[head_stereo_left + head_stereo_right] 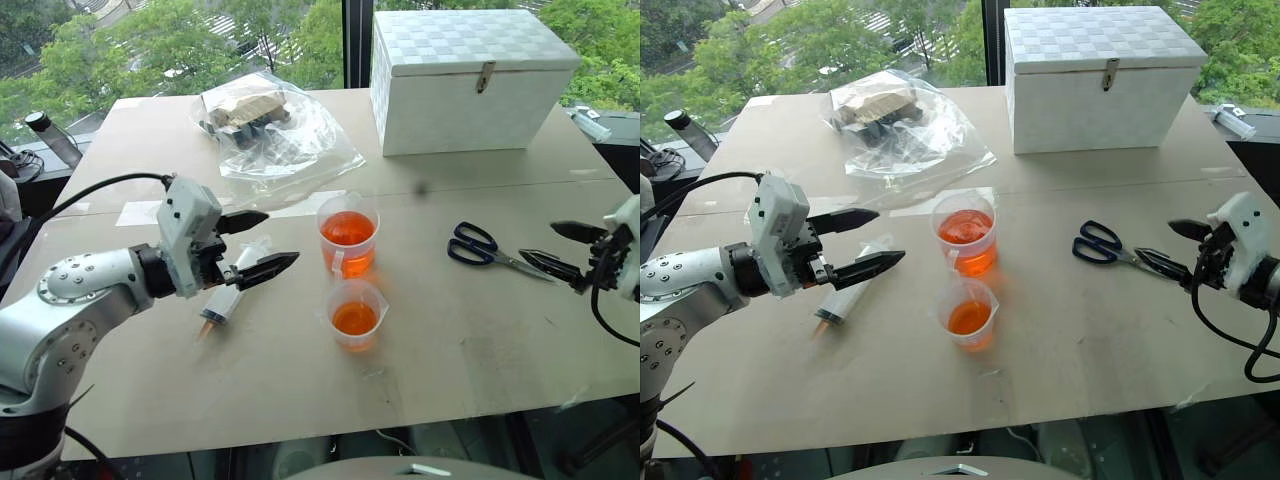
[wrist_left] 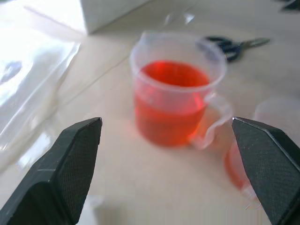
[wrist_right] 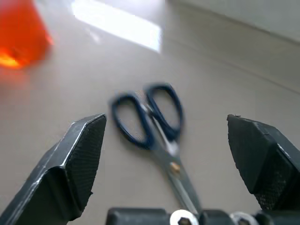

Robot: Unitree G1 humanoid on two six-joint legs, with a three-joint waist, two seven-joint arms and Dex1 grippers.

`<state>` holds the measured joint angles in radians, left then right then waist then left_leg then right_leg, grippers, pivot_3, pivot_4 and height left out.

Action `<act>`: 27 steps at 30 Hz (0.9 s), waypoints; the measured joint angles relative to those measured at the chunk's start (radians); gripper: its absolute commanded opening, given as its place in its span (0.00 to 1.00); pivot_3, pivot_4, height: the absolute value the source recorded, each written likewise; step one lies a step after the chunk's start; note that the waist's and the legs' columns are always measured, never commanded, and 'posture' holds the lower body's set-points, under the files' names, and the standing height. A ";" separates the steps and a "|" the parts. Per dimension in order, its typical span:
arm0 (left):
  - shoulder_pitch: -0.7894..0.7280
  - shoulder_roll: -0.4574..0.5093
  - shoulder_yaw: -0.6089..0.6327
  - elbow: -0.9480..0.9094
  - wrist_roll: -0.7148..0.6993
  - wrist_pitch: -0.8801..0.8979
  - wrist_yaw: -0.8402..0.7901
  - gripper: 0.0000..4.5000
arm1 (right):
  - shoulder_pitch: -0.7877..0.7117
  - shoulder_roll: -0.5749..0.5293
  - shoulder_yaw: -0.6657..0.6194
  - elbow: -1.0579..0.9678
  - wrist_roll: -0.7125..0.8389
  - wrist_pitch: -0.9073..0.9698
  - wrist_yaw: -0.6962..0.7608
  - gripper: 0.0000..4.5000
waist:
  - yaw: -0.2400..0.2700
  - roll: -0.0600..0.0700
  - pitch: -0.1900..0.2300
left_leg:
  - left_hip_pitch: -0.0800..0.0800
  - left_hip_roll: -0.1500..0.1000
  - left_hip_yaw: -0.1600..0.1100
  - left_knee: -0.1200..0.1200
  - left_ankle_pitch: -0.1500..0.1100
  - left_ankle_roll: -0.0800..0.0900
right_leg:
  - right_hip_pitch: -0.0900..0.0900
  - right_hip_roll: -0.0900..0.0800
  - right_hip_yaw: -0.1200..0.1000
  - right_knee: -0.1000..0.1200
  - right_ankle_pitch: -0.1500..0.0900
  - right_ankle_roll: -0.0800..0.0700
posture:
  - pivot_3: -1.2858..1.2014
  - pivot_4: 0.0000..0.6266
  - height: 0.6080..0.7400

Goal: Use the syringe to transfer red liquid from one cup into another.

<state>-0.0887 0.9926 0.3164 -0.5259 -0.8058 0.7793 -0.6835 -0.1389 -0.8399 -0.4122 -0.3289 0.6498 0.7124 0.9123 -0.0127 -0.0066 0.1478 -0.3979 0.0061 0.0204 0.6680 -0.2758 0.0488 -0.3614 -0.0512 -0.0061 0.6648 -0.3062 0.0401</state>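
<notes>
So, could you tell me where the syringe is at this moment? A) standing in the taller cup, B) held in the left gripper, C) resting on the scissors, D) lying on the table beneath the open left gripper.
D: the syringe lies flat on the table under the left gripper, whose fingers stand apart and hold nothing; it is clear of the taller cup and the scissors.

The right gripper has its two black fingers spread wide. Between and just beyond them blue-handled scissors lie on the tan table, blades toward the hand. Farther off, an orange-red cup stands.
</notes>
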 measured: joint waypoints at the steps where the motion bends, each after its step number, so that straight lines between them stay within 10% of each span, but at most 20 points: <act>1: -0.002 0.018 -0.010 0.012 0.028 0.007 0.011 1.00 | -0.020 0.011 0.003 -0.036 0.053 0.016 0.004 0.99 | 0.002 0.000 0.000 | 0.000 0.000 0.000 0.000 0.000 0.000 | 0.000 0.000 0.000 0.000 0.000 0.000 | 0.52 0.24 1.00; 27: -0.421 -0.002 -0.343 0.294 0.161 0.567 0.144 1.00 | -0.270 -0.160 0.074 -0.303 0.556 0.163 -0.022 0.99 | 0.024 -0.010 0.007 | -0.003 -0.001 -0.001 0.000 0.002 -0.003 | -0.002 -0.003 -0.002 -0.002 0.000 0.000 | 0.52 0.24 1.00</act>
<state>-0.5097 0.9902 -0.0268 -0.2319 -0.6445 1.3466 -0.5399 -0.4089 -0.9997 -0.3383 -0.6314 1.2053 0.8752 0.8899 0.0118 -0.0167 0.1550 -0.4014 0.0055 0.0193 0.6684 -0.2739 0.0455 -0.3629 -0.0539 -0.0080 0.6629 -0.3062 0.0401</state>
